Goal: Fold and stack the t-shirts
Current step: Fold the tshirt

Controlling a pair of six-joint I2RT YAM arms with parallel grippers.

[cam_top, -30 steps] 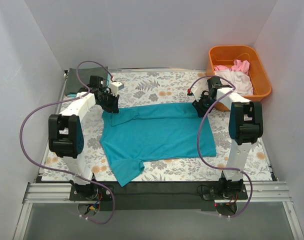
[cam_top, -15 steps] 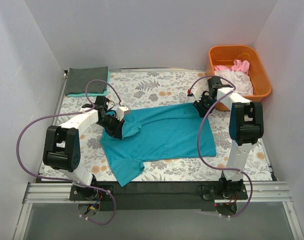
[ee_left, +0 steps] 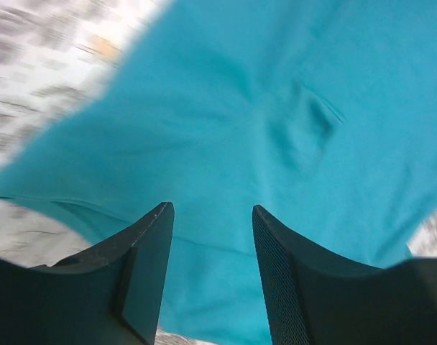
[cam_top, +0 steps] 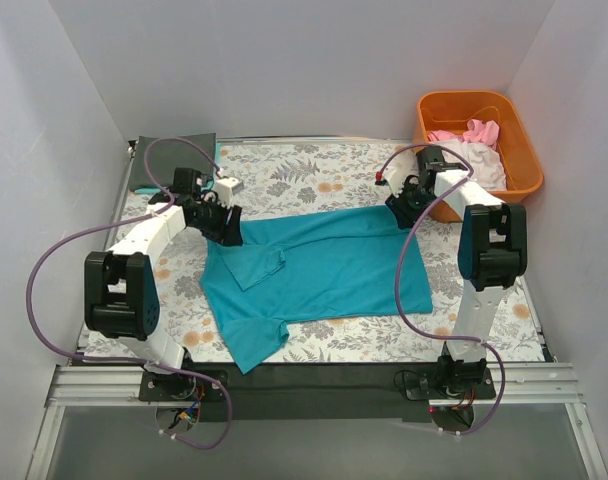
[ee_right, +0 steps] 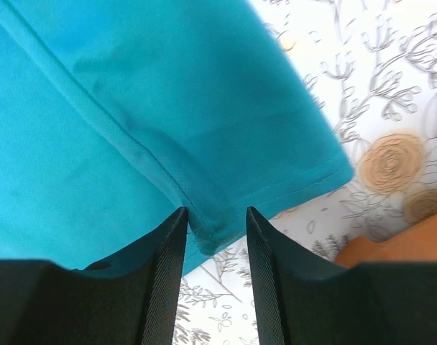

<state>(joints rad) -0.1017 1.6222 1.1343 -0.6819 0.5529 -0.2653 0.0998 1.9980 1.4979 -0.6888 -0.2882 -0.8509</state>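
A teal t-shirt point(cam_top: 324, 270) lies spread flat on the floral table covering, its far-left sleeve point(cam_top: 259, 265) folded in over the body. My left gripper point(cam_top: 227, 226) hovers open and empty over the shirt's far-left edge; the left wrist view shows teal cloth point(ee_left: 226, 122) below the parted jaws point(ee_left: 210, 210). My right gripper point(cam_top: 400, 208) is open at the shirt's far-right corner; that corner point(ee_right: 213, 231) lies between the parted fingertips point(ee_right: 215, 211), not clamped. A folded dark grey t-shirt point(cam_top: 179, 155) lies at the back left. Pink point(cam_top: 479, 130) and white point(cam_top: 474, 160) shirts lie in the tub.
The orange plastic tub point(cam_top: 524, 165) stands at the back right, close beside the right arm. The floral covering point(cam_top: 314, 175) shows around the shirt. White walls enclose the table on three sides. Purple cables loop off both arms.
My left gripper let go of the sleeve it had carried inward and drew back up and left; the sleeve now lies folded on the shirt. The right gripper barely moved.
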